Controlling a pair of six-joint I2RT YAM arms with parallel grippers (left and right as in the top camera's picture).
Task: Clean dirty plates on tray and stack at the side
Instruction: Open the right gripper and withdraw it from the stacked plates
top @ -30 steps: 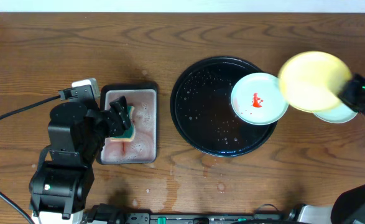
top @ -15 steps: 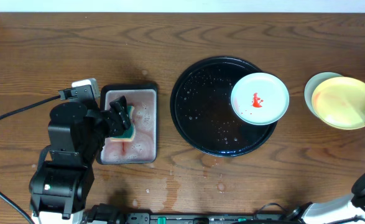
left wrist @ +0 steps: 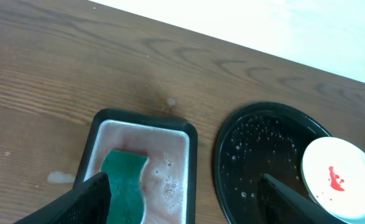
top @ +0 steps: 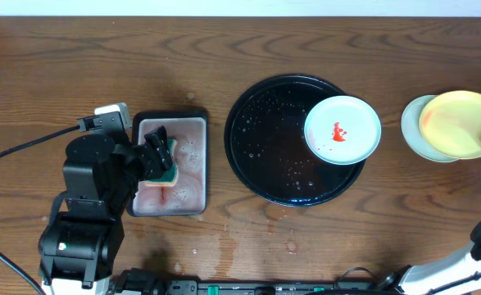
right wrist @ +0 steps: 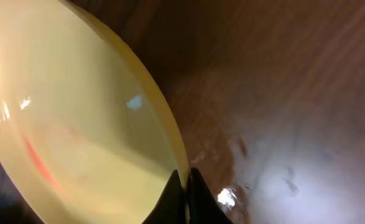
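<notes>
The table [top: 101,57] is dark brown wood with a strong grain, running the full width of the overhead view. A large round black tray [top: 265,156], glossy and beaded with water, sits right of centre. Just to its left lies a small rectangular tray [top: 174,115] with a black rim and pinkish, foamy water inside. Near the right edge a pale mint-green plate [top: 411,129] rests on the wood, partly covered. A black cable [top: 19,152] snakes across the left side. Small water drops [top: 292,246] dot the wood just in front of the round tray.
</notes>
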